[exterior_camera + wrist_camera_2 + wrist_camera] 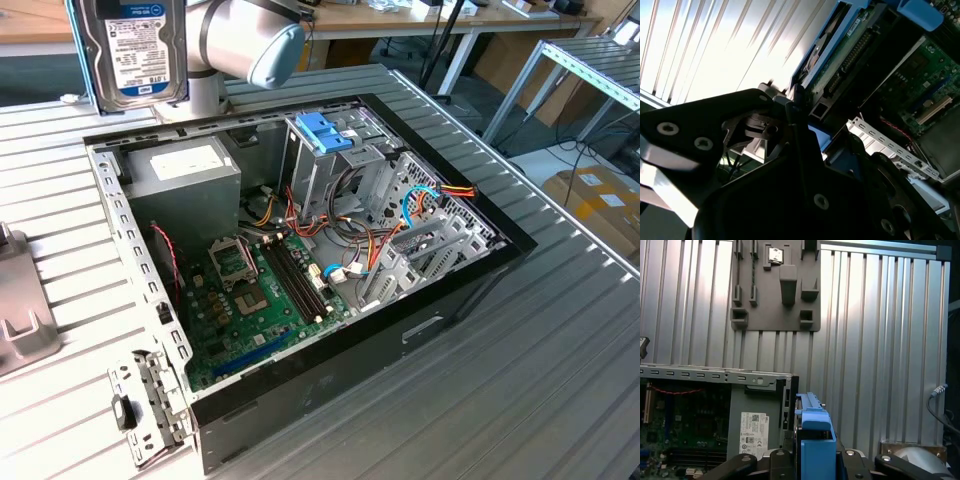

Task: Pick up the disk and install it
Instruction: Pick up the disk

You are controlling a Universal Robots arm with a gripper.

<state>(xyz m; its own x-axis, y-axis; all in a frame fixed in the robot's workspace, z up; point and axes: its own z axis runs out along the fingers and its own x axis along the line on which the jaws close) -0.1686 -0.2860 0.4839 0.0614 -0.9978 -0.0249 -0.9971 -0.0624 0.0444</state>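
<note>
We see the disk lifted clear of the counter, at the far left corner in the exterior view. It stands upright with its white label and blue band facing the camera. Just beside it on the exterior view's right is the arm, a grey joint with a pale blue cap.

In the first wrist view the claw is closed on the disk, with a black finger pressed against either side of its blue rail. In the second wrist view we look along the disk edge-on, with the claw's dark body in front of it.

Below and to the exterior view's right of the disk, the open computer case lies flat on the counter. Inside it we make out the green motherboard, the grey metal box with a white sticker at the back, and the upright metal cage with a blue plastic top, amid loose coloured cables. The disk hangs well apart from that cage. In the first wrist view a grey holder plate lies on the ribbed counter beyond the case.
</note>
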